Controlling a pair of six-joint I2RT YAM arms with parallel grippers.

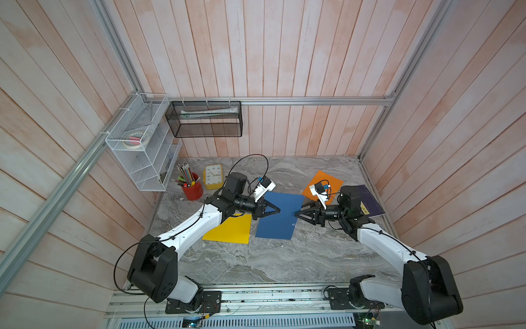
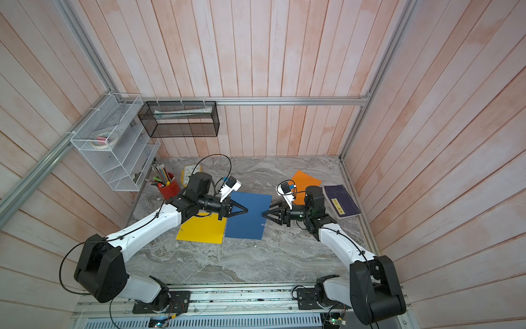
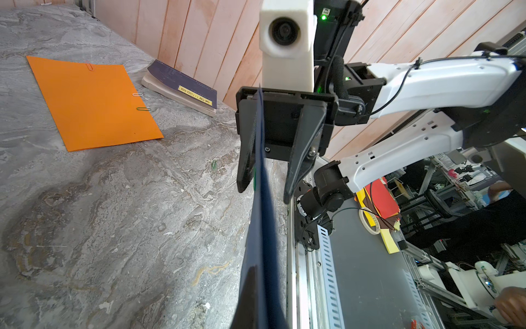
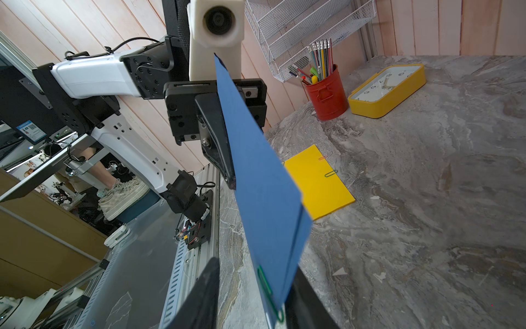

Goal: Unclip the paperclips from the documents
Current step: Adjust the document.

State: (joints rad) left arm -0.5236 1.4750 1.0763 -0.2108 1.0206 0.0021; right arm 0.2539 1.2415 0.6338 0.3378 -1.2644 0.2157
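I see the blue sheet [image 1: 281,225] held up above the table at centre, with the yellow sheet [image 1: 230,230] at its 8 o'clock and the orange sheet [image 1: 327,177] at its 2 o'clock. My left gripper [image 1: 278,210] is clenched on the blue sheet from 9 o'clock, while my right gripper [image 1: 296,214] at its 3 o'clock edge stands released, fingers [image 3: 301,153] straddling it. A green paperclip [image 4: 265,280] sits on the blue sheet between them, and a silvery paperclip [image 1: 294,224] is just beside.

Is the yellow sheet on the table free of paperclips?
No: in the right wrist view a red paperclip and a green paperclip sit on one edge of the yellow sheet.
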